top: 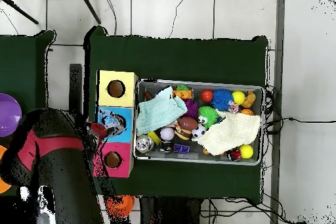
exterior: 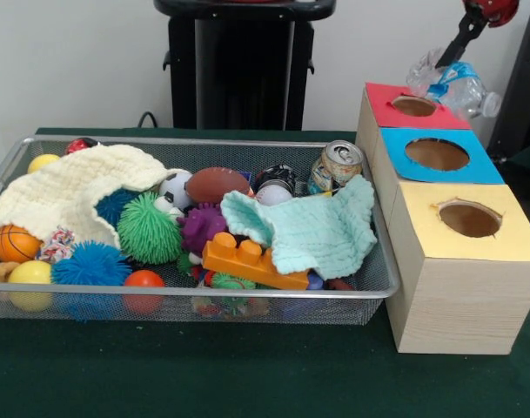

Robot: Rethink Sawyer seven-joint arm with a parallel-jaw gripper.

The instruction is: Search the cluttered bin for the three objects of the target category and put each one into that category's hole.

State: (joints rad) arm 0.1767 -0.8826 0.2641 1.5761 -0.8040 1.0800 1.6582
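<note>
one crumpled bottle (exterior: 452,87) seemingly held by gripper (exterior: 463,37) above blue hole.

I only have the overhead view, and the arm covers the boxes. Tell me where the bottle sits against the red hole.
Observer: In the front view the plastic bottle hangs from the gripper beside the red hole, off to the picture's right of the opening, not over it.
Operator: Check the bin for more bottles.
Observer: None shows in the wire basket. From the front, a blue spiky ball sits tucked under the cream cloth, so that cloth is hiding things.
</note>
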